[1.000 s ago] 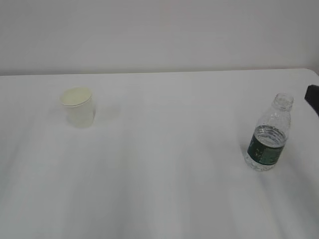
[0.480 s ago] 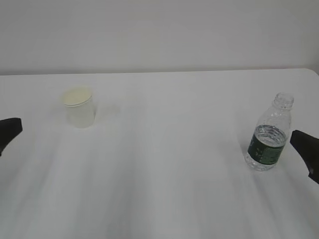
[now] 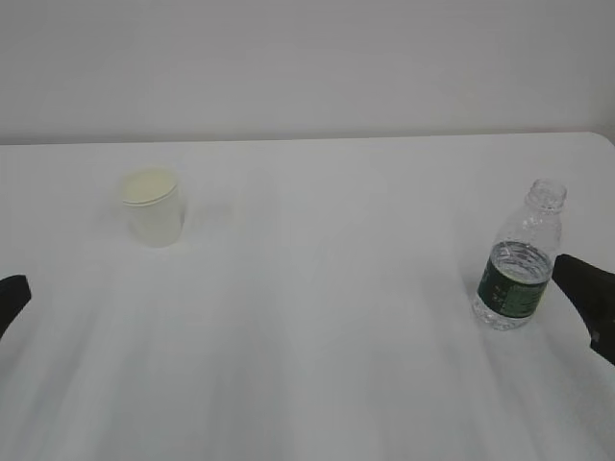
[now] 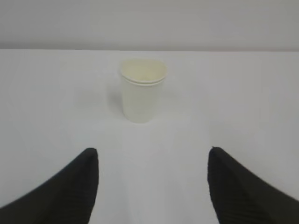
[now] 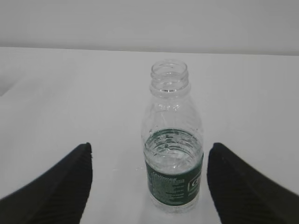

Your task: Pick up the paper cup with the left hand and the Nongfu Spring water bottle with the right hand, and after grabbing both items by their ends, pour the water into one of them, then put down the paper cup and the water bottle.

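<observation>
The paper cup (image 3: 152,208) stands upright on the white table at the left, cream-white with nothing inside (image 4: 142,93). My left gripper (image 4: 152,151) is open and well short of it, the cup centred beyond the gap; only a black tip (image 3: 10,293) shows at the exterior view's left edge. The Nongfu Spring water bottle (image 3: 519,259) stands upright and capless at the right, with water (image 5: 173,156) up to the top of its green label. My right gripper (image 5: 150,145) is open, its fingers still short of the bottle, and its black finger (image 3: 586,298) sits just right of the bottle.
The white table (image 3: 327,327) runs back to a pale wall; its rounded far right corner (image 3: 601,139) lies behind the bottle. Bare tabletop separates the cup from the bottle.
Both grippers have come into the exterior view from the sides. The left one has since dropped lower at the left edge. The right one came down beside the bottle. Cup and bottle have not moved.
</observation>
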